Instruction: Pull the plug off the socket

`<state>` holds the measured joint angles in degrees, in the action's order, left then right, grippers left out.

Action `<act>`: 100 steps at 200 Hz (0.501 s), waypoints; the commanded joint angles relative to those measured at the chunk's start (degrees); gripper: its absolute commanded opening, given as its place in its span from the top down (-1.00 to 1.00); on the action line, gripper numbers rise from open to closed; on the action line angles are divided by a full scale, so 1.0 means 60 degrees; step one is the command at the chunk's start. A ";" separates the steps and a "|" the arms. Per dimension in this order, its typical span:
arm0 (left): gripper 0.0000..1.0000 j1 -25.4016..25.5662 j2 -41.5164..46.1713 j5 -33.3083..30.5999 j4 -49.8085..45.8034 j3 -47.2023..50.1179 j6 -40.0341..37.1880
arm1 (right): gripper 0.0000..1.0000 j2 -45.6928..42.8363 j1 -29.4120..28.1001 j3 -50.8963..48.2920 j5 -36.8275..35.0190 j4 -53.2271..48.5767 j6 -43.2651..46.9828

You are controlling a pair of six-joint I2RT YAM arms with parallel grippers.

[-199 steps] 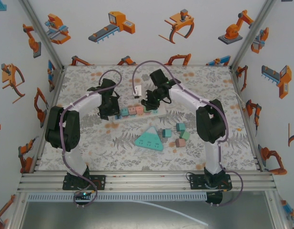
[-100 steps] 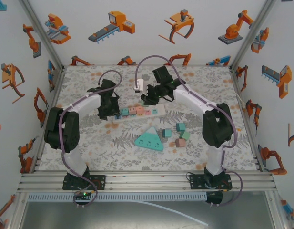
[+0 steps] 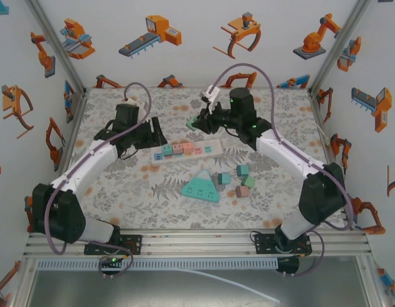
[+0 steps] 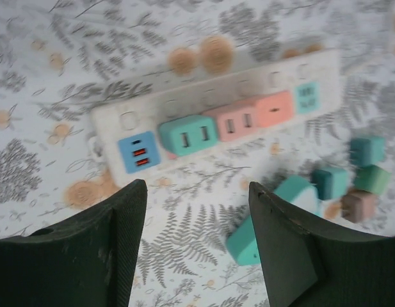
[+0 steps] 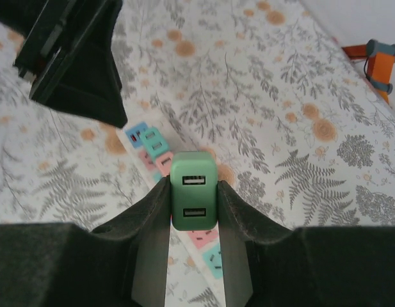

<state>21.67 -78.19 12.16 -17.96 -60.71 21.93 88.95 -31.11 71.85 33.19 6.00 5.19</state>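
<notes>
A white power strip point(image 3: 213, 148) lies mid-table with teal and pink plugs point(image 4: 186, 134) still seated in it. My right gripper point(image 5: 194, 208) is shut on a green two-port USB plug point(image 5: 194, 188), held in the air above the strip point(image 5: 207, 240) and free of it. From above, that plug point(image 3: 191, 124) hangs just behind the strip, at the right gripper point(image 3: 197, 121). My left gripper point(image 4: 197, 236) is open and empty, hovering over the mat just behind the strip point(image 4: 184, 102); from above the left gripper point(image 3: 155, 132) sits by the strip's left end.
A teal triangular socket block point(image 3: 200, 186) lies in front of the strip, with several small teal, green and brown cubes point(image 3: 239, 179) to its right. The same block point(image 4: 264, 227) is partly hidden by my left gripper's right finger in the left wrist view. Enclosure walls surround the mat.
The right gripper has lifted the green plug up and back, away from the strip. The left gripper has let go of the strip's left end and risen, the left arm swinging outward.
</notes>
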 commanded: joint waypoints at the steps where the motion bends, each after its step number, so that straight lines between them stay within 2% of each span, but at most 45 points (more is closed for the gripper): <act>1: -0.30 0.0006 0.0929 0.2443 0.2063 0.0795 -0.0769 | 1.00 -0.0920 0.0282 -0.0692 -0.0668 0.2126 -0.3114; 20: -0.38 0.0005 0.1515 0.3710 0.3135 0.1284 -0.0982 | 1.00 -0.1631 0.0645 -0.1283 -0.1593 0.2071 -0.4820; 48: -0.46 0.0063 0.1927 0.5356 0.4221 0.1566 -0.1138 | 1.00 -0.2622 0.1575 -0.2055 -0.2477 0.0866 -0.6906; 74: -0.62 0.0314 0.2108 0.6735 0.4988 0.1695 -0.1134 | 1.00 -0.3379 0.2491 -0.3087 -0.2323 0.0337 -0.8028; 100: -0.88 0.0884 0.2225 0.7215 0.4531 0.1570 -0.1799 | 1.00 -0.3684 0.3390 -0.4020 -0.1808 -0.0003 -0.8721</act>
<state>24.23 -66.37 47.11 7.29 -50.98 15.99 67.99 -14.28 52.01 20.93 9.15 -38.13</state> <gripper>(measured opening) 0.879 0.326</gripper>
